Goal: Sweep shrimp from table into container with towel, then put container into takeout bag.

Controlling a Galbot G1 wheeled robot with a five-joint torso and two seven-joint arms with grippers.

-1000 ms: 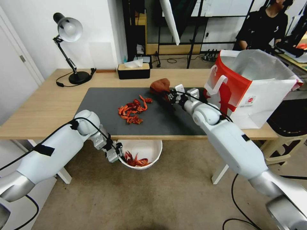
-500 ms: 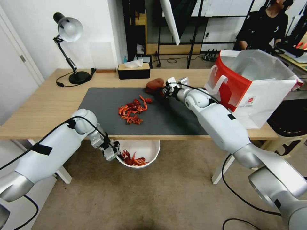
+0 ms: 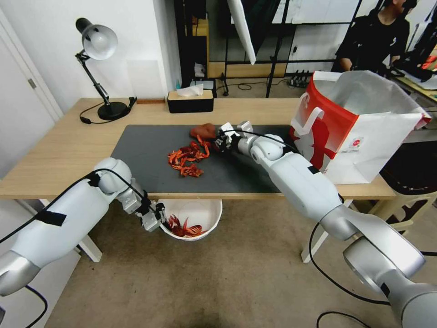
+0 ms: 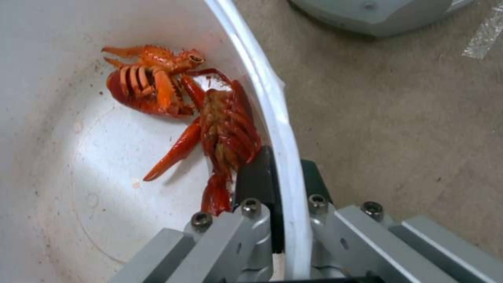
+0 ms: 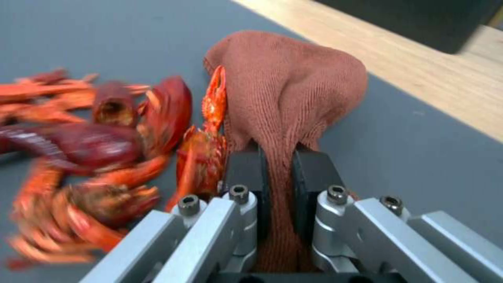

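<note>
A pile of red-orange shrimp [image 3: 187, 158] lies on the dark mat of the table [image 3: 63, 150]. My right gripper [image 3: 217, 136] is shut on the rust-red towel [image 3: 203, 131] at the pile's far right edge; in the right wrist view the towel [image 5: 285, 94] touches the nearest shrimp [image 5: 199, 145]. Below the table's front edge, my left gripper [image 3: 160, 217] is shut on the rim of the white container [image 3: 207, 214], one finger inside and one outside the rim [image 4: 272, 102]. A few shrimp [image 4: 210, 125] lie inside it. The red and white takeout bag [image 3: 359, 123] stands open at the table's right end.
A black tissue box [image 3: 190, 101] and a desk lamp [image 3: 98, 68] stand along the table's far side. The bag sits close to my right arm. Under the container is open carpeted floor.
My right gripper has carried the towel leftward across the mat up to the shrimp pile. The left gripper has shifted the container slightly left.
</note>
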